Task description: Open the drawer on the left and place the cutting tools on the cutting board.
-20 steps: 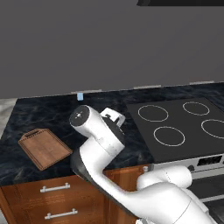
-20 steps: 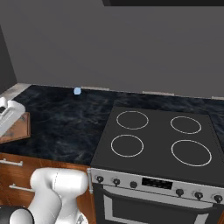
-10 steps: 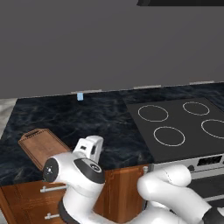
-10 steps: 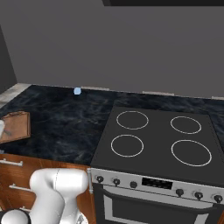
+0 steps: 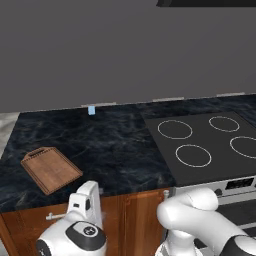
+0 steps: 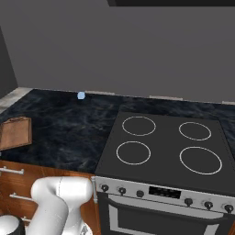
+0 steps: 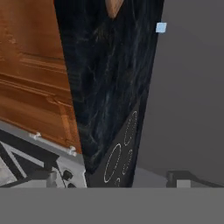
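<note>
The cutting board [image 5: 50, 169] lies flat on the left end of the dark counter, also at the left edge of the right base view [image 6: 15, 132]; one corner of it [image 7: 114, 7] shows in the hand view. Below the counter edge the drawer [image 5: 30, 222] is shut, its silver bar handle [image 6: 11, 170] flush against the wood. My white hand [image 5: 86, 201] hangs low in front of that cabinet face, just right of the handle. My gripper [image 7: 113, 180] is open, fingertips [image 7: 181, 177] wide apart with nothing between them. The cutting tools are out of view.
A black four-ring stove [image 5: 207, 145] takes up the counter's right side, with its knob panel [image 6: 160, 192] below. A small blue object [image 5: 91, 110] sits at the back by the grey wall. A second drawer handle [image 6: 19, 197] is lower down.
The arm has swung down from above the counter to low in front of the wooden cabinet face. The gripper stayed open. Board and drawer have not moved.
</note>
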You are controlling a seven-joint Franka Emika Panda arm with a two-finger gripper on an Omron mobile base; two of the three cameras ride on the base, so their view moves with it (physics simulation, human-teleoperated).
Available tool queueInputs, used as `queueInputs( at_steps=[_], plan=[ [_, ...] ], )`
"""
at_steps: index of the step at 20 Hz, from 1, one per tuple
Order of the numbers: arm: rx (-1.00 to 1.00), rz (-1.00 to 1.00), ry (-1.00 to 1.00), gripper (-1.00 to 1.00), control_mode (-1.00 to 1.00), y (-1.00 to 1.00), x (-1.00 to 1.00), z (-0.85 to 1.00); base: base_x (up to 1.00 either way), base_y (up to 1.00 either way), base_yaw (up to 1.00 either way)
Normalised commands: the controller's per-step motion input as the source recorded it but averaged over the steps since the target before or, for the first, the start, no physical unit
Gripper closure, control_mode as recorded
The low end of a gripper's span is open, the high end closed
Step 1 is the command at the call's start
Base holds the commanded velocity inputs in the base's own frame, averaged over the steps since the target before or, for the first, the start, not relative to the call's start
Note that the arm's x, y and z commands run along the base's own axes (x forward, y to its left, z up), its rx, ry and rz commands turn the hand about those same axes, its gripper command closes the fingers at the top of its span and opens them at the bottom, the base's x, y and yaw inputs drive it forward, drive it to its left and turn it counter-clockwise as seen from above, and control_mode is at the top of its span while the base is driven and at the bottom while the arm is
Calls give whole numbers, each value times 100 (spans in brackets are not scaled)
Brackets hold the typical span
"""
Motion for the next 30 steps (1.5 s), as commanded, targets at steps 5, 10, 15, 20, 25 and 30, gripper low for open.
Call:
queueInputs(
  at_steps=[5,10,15,20,25,30],
  plan=[
    [-12,7,-14,-100,-100,19,0,-51,0,0,0],
    [-2,5,-10,-100,-100,7,0,-44,0,0,0],
    [0,5,-7,-100,-100,15,0,-38,0,0,0],
    [0,7,-7,-100,-100,22,6,-30,0,0,0],
    [1,8,-5,-100,-100,17,12,-31,0,0,0],
    [1,8,-3,-100,-100,11,24,-33,0,0,0]
  ],
)
